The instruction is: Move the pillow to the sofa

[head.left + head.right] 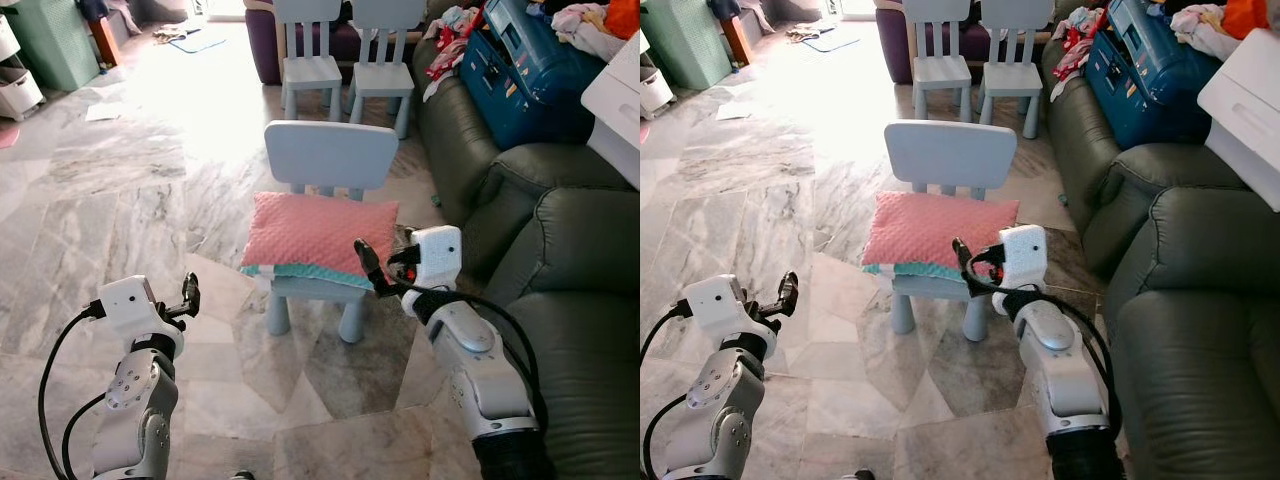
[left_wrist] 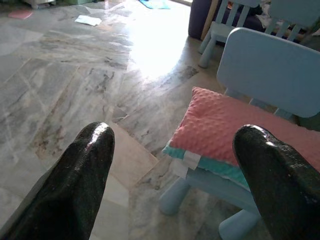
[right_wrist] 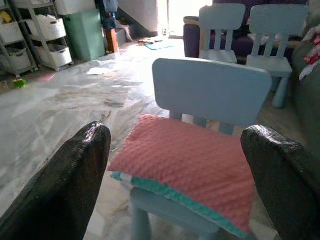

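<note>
A pink pillow [image 1: 320,235] with a teal underside lies flat on the seat of a small light-blue chair [image 1: 330,155] straight ahead. To its right stands the dark grey-green sofa [image 1: 570,270]. My right gripper [image 1: 380,262] hovers at the pillow's near right corner, open, with nothing between its fingers. The right wrist view has the pillow [image 3: 190,165] framed between those fingers [image 3: 75,185]. My left gripper [image 1: 188,297] is open over the floor, left of the chair and apart from the pillow [image 2: 235,130].
Two more small blue chairs [image 1: 345,70] stand behind. A blue suitcase [image 1: 520,70] and clothes cover the sofa's far end, and a white box [image 1: 615,95] sits on its armrest. A green bin [image 1: 50,40] and white drawers [image 1: 15,85] stand far left on the marble floor.
</note>
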### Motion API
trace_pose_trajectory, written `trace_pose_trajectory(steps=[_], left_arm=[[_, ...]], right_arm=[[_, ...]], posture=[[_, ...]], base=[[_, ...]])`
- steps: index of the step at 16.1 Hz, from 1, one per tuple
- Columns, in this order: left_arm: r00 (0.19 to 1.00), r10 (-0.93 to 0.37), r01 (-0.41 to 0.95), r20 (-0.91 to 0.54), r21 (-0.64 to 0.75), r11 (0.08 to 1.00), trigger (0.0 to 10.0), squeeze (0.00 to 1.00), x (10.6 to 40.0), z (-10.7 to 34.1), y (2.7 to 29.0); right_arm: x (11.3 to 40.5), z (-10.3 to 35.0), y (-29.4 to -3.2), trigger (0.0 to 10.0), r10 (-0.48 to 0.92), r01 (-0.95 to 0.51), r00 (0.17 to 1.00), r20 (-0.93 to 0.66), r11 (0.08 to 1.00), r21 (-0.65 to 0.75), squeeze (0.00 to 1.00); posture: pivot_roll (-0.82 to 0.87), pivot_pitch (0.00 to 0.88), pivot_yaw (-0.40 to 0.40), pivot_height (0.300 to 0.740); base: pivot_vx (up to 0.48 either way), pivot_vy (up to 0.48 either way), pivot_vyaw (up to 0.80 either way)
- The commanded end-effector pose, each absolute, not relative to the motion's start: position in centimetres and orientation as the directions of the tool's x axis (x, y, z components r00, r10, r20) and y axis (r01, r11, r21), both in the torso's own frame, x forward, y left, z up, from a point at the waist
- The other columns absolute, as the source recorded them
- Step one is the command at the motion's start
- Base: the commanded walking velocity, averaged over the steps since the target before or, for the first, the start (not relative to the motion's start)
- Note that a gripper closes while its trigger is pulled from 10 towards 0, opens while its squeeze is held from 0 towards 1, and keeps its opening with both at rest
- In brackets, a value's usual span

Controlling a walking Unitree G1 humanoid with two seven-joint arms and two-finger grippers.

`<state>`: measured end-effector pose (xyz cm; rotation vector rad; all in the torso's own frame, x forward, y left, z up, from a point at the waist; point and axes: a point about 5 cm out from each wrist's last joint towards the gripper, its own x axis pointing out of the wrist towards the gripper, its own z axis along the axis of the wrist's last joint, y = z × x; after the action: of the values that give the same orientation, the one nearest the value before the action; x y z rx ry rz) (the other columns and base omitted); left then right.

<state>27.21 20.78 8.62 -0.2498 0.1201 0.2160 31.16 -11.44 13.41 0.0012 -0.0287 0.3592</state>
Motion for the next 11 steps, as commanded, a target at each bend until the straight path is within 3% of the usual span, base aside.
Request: trace_pose_trajectory(steps=[1, 4, 11], left_arm=[[0.970, 0.200, -0.227, -0.137, -0.227, 0.947, 10.0, 0.00, 27.08, 8.76, 21.11], [0.972, 0.193, -0.220, -0.135, -0.230, 0.948, 10.0, 0.00, 27.05, 8.76, 21.13], [0.972, 0.187, -0.217, -0.142, -0.241, 0.946, 10.0, 0.00, 27.01, 8.57, 21.07]], right_arm=[[31.14, 14.03, -11.13, 10.0, 0.372, -0.372, 0.926, 0.063, 0.928, 0.001, 0.00], [31.23, 14.23, -11.15, 10.0, 0.344, -0.344, 0.936, 0.068, 0.939, -0.016, 0.00], [31.07, 14.18, -10.82, 10.0, 0.386, -0.386, 0.920, 0.062, 0.922, -0.019, 0.00]], posture=[[-0.11, 0.109, -0.037, 0.740], [-0.11, 0.109, -0.037, 0.740], [-0.11, 0.100, -0.037, 0.740]], base=[[0.000, 0.000, 0.00], [0.171, 0.000, 0.00], [0.345, 0.000, 0.00]])
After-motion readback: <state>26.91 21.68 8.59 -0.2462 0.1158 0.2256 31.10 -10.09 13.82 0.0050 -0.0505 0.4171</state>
